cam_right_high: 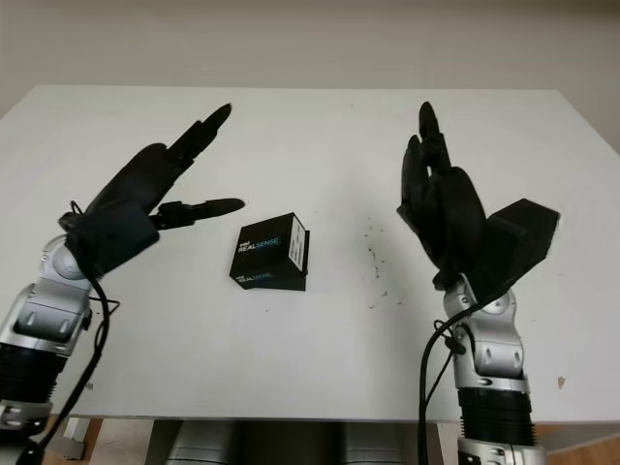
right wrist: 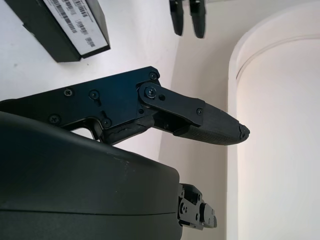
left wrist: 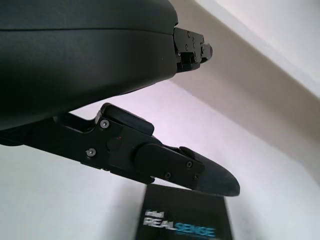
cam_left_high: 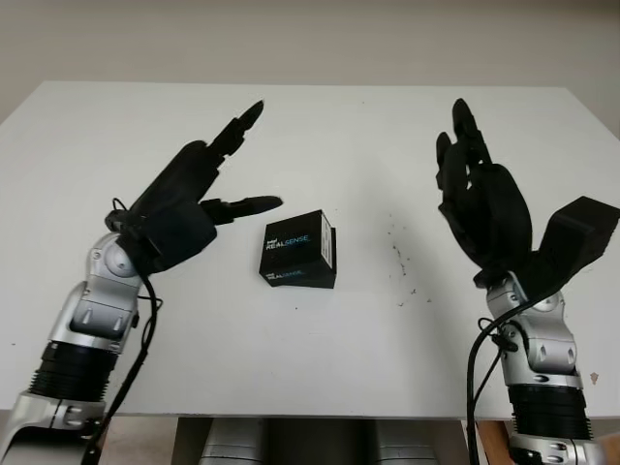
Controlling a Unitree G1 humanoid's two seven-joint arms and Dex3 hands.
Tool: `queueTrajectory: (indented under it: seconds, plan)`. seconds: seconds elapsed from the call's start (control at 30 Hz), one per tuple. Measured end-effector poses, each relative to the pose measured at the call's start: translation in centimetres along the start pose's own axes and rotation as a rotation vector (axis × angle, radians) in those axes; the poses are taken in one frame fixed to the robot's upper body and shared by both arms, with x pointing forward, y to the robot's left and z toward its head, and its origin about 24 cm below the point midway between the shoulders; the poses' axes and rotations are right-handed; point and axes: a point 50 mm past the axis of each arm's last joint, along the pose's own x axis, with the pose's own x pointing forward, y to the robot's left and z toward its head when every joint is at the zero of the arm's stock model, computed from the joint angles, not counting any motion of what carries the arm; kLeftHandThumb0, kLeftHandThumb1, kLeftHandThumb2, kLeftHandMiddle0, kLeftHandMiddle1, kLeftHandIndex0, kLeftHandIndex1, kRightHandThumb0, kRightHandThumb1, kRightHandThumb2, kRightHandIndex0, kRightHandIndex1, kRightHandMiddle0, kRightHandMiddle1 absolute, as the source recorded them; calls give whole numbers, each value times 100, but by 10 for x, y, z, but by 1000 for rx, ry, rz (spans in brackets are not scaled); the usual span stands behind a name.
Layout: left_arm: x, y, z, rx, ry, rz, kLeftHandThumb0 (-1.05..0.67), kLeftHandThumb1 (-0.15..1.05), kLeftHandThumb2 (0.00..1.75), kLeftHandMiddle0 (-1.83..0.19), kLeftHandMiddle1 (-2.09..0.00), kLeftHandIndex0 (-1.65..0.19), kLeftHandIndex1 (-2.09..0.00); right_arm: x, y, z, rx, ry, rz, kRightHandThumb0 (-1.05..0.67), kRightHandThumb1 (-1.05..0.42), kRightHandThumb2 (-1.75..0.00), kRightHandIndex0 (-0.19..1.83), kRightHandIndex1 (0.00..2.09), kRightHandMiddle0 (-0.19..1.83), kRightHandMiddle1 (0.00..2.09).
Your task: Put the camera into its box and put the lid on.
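**Box position relative to both hands**

Box (cam_left_high: 298, 250) — black, printed with a RealSense logo on its top face — sits on the white table (cam_left_high: 320, 358) near the centre, between the two raised arms. Its lid appears to be on; no separate camera or loose lid can be made out on the table, so the task looks at or near completion, though this is a judgement and the contents are hidden.

Left hand (cam_left_high: 189, 199) is held above the table on the robot's left of the box, open and holding nothing. Its lower finger (cam_left_high: 247, 204) points toward the box and ends just short of the box's near-left corner, raised above the table. In the left wrist view the same finger (left wrist: 200, 172) shows at the far edge of the box's logo face (left wrist: 182, 220).

Right hand (cam_left_high: 481, 199) is held upright on the robot's right, open, empty, and well apart from the box.

Governing relation: the box lies inward and slightly forward of the left hand, with its long axis running roughly from the robot outward, tilted a little — the left hand is clearly the nearer one for any further contact.
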Motion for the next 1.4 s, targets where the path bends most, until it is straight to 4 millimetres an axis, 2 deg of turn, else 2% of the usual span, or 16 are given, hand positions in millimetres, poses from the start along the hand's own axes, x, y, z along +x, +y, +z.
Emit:
queueTrajectory:
  seconds: [0.3,0.53,0.87,1.4]
  plan:
    - [-9,-1,-15,108,20,-185,-97,97,5,12,-4,13,-5,2,-7,13,-34,1,6,-72,-105,-77,-19,0,-19,0]
    - [-10,-9,-16,129,5,-274,-99,96,5,15,-5,15,-4,2,-6,13,-53,7,5,-72,-105,-76,-19,0,-19,0]
    - [-10,-28,-13,116,-34,-296,-97,96,6,13,-5,15,-5,3,-5,13,-71,1,4,-70,-105,-78,-19,0,-19,0]
    - [-4,-43,-12,37,-4,-309,-87,90,4,16,-5,16,-5,1,-5,11,-71,6,7,-70,-105,-77,-19,0,-19,0]
